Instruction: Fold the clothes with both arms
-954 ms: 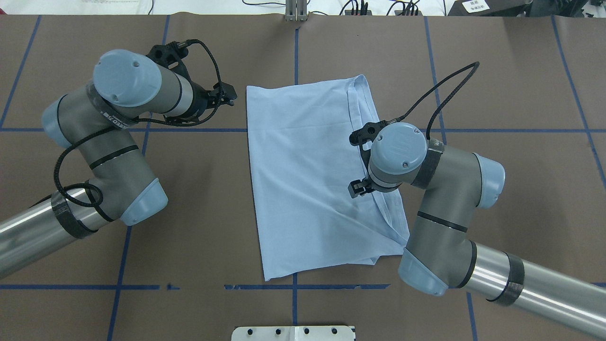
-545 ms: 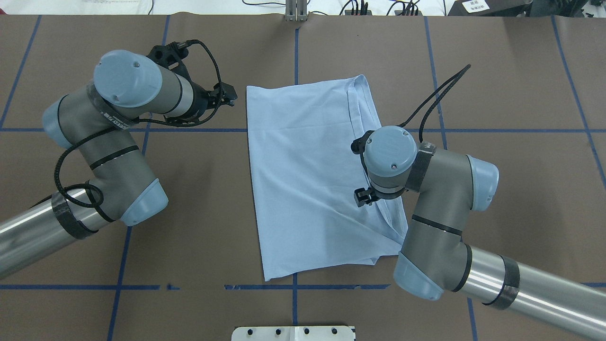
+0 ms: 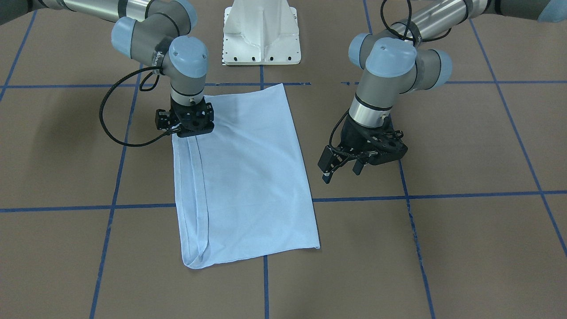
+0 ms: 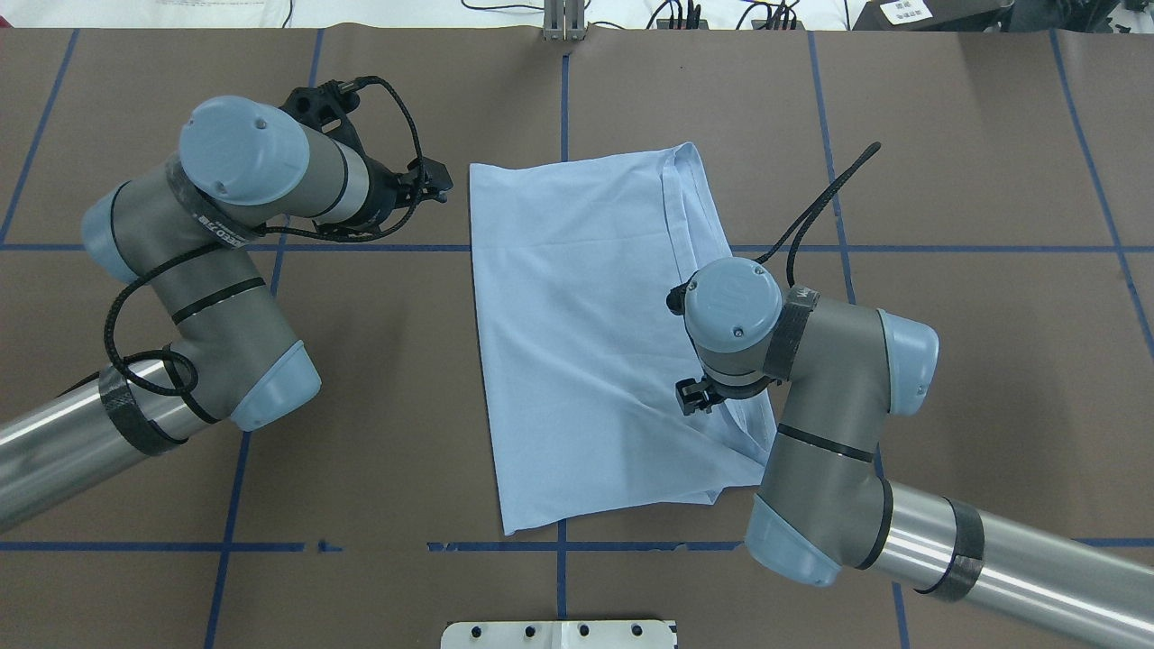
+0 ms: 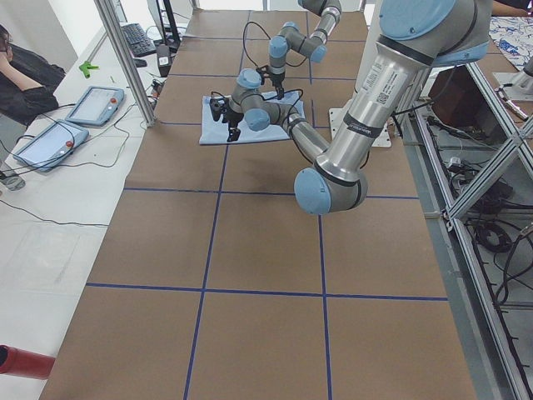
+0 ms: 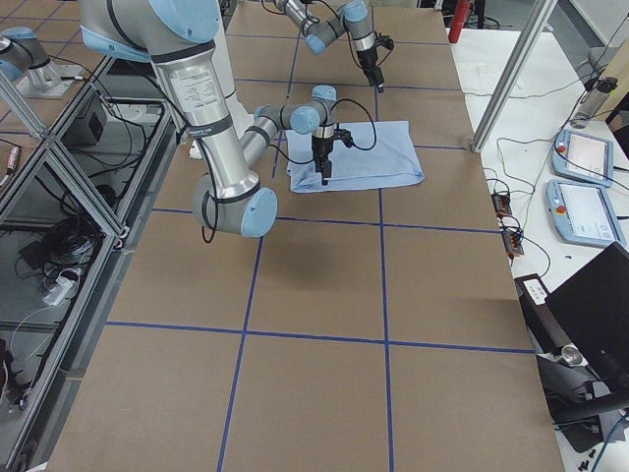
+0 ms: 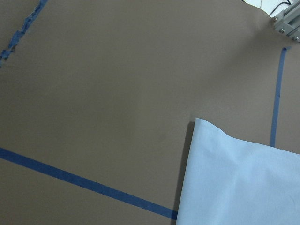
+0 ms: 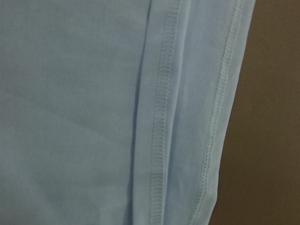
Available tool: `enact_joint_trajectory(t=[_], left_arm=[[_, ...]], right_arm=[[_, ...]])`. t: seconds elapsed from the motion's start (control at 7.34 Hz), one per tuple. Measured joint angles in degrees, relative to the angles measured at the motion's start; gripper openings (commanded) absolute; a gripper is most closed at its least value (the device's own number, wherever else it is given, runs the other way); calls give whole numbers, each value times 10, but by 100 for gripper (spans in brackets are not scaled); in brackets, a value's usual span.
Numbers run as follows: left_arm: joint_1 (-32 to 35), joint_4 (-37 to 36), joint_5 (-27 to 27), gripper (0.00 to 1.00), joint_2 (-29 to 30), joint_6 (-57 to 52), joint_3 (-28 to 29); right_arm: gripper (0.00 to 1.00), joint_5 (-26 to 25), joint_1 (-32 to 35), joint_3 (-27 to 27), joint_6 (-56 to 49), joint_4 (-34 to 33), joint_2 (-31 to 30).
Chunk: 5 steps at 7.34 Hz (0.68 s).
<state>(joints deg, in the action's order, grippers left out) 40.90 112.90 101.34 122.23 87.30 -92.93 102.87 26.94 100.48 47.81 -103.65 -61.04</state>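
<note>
T-shirt (image 4: 586, 333) lies folded flat at the centre of the table (image 4: 947, 180), the right gripper (image 3: 191, 128) down on its hemmed edge with closure not discernible, the left gripper (image 3: 341, 174) hovering beside it, jaws apart.

Honestly, you won't read much here. The white lettering on the left arm's (image 4: 225, 297) black band (image 4: 215, 230) and the right arm's (image 3: 146, 42) wrist band (image 3: 157, 55) is too blurry, and so is the left arm's sticker (image 5: 379, 79).
</note>
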Motion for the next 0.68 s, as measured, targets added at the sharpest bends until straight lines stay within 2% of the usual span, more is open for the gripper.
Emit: enact_joint_trajectory(t=[0.68], left_arm=[[-5, 3, 0, 100, 0, 2, 1]], right_arm=[[100, 6, 3, -4, 0, -16, -5]])
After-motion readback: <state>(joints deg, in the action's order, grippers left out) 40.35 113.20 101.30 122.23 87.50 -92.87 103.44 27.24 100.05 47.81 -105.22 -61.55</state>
